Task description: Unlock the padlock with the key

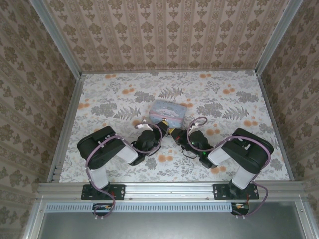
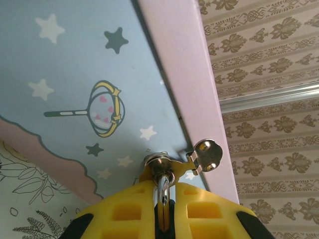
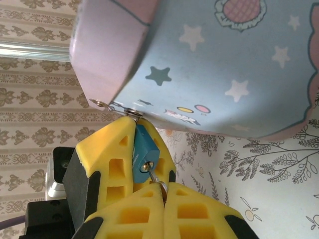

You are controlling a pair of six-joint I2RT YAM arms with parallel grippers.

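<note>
The padlock [image 3: 143, 145] is a small blue block hanging from the hasp of the pastel tin [image 3: 224, 64]. My left gripper [image 2: 163, 199] is shut on it. In the left wrist view only its silvery shackle [image 2: 162, 172] shows, rising between the yellow fingers to the tin's staple; the body is hidden. In the right wrist view the left gripper's fingers [image 3: 110, 154] clamp the blue body from both sides. The key [image 3: 153, 173] is a thin metal stem with its tip in the keyhole on the padlock's bottom face. My right gripper [image 3: 163, 193] is shut on the key's head.
The tin [image 1: 169, 111] lies in the middle of the flowered table, and both grippers meet at its near edge: the left gripper [image 1: 155, 128] and the right gripper [image 1: 174, 133]. A round metal hasp plate [image 2: 207, 154] sticks out from the tin's pink side. Patterned walls enclose the table.
</note>
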